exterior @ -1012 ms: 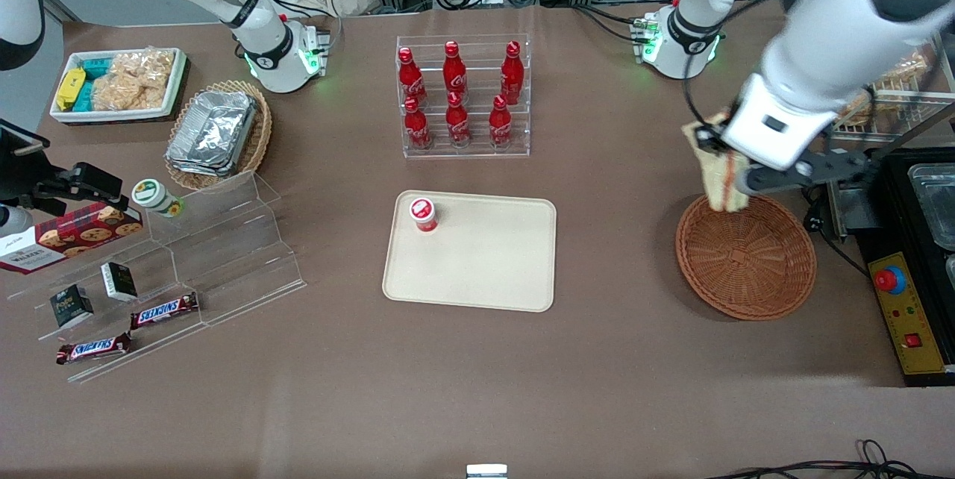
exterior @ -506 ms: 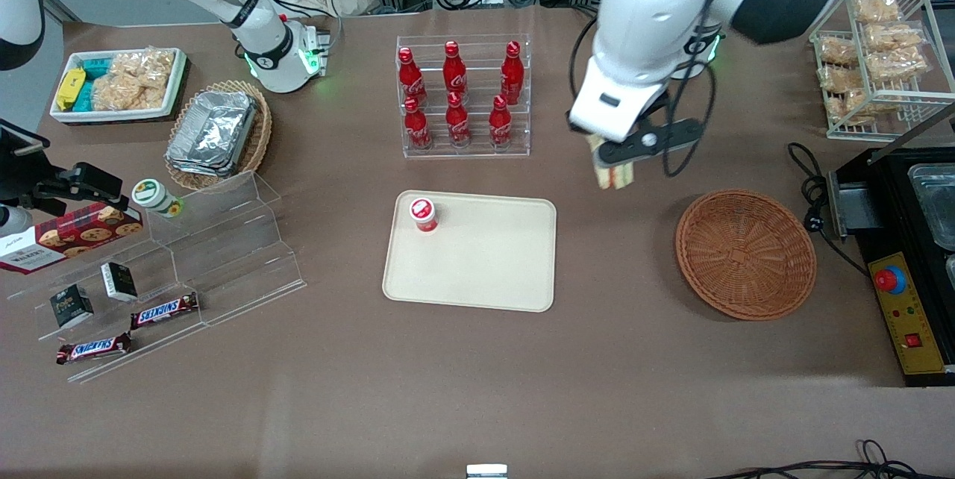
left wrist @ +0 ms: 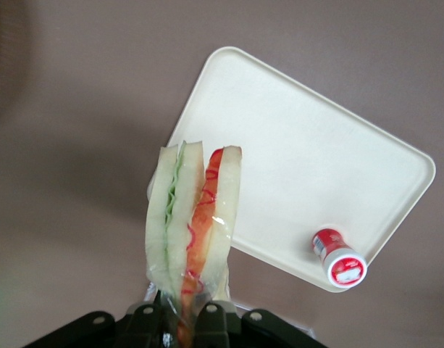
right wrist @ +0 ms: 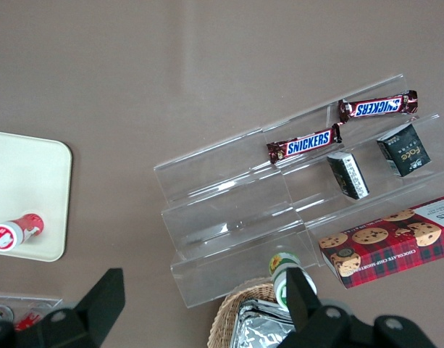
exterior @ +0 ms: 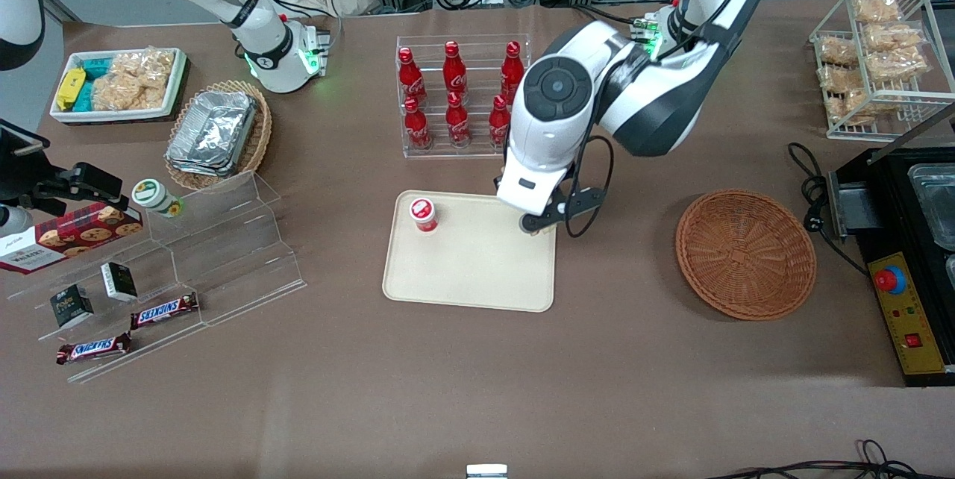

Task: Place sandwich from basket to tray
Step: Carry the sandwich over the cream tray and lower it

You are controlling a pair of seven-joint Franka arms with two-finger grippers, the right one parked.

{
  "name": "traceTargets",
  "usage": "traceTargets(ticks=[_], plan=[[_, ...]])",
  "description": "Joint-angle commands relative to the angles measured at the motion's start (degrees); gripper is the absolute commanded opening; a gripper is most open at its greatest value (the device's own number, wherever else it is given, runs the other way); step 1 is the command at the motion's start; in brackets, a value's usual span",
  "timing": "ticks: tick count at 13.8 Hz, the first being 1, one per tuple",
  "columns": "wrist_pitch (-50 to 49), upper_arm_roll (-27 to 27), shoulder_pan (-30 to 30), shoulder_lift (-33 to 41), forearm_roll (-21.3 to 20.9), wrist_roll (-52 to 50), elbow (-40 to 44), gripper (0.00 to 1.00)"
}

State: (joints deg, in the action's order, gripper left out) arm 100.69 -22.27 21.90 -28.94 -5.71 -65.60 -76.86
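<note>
My left gripper (exterior: 539, 222) hangs over the corner of the cream tray (exterior: 477, 270) that lies toward the basket and farther from the front camera. It is shut on the sandwich (left wrist: 193, 217), a wedge of white bread with green and red-orange layers in clear wrap, pinched at its narrow end by the gripper (left wrist: 179, 319). In the left wrist view the wedge hangs over the rim of the tray (left wrist: 301, 159) and the brown table beside it. The front view hides the sandwich under the wrist. The round reddish-brown basket (exterior: 746, 255) is empty, toward the working arm's end.
A small red-capped bottle (exterior: 423, 214) stands on the tray's corner toward the parked arm. A clear rack of red cola bottles (exterior: 462, 95) stands farther from the camera than the tray. An acrylic step stand (exterior: 216, 240) with snack bars and an oval basket of foil containers (exterior: 216, 134) lie toward the parked arm's end.
The left arm has carried the sandwich from high above the round basket's far edge sideways and down to the tray's corner. The basket now holds nothing.
</note>
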Motion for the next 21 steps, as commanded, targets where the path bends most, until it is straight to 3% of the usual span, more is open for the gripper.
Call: traceTargets(ticks=[1,6,16,17,19,21], plan=[[3.62,0.29,0.77,-4.27,-1.05,-1.99,1.45,0.0],[10.04,0.47,1.74,-12.7,-6.76,-4.45,1.45,0.0],[19.01,2.67,1.39,-20.63,-7.12,-3.57,1.71,0.04],[19.28,2.75,1.39,-20.72,-7.12,-3.4,1.71,0.12],[19.28,2.75,1.13,-20.63,-7.03,-3.48,1.62,0.4],[19.28,2.75,1.04,-20.11,-7.03,-3.84,1.8,0.86]])
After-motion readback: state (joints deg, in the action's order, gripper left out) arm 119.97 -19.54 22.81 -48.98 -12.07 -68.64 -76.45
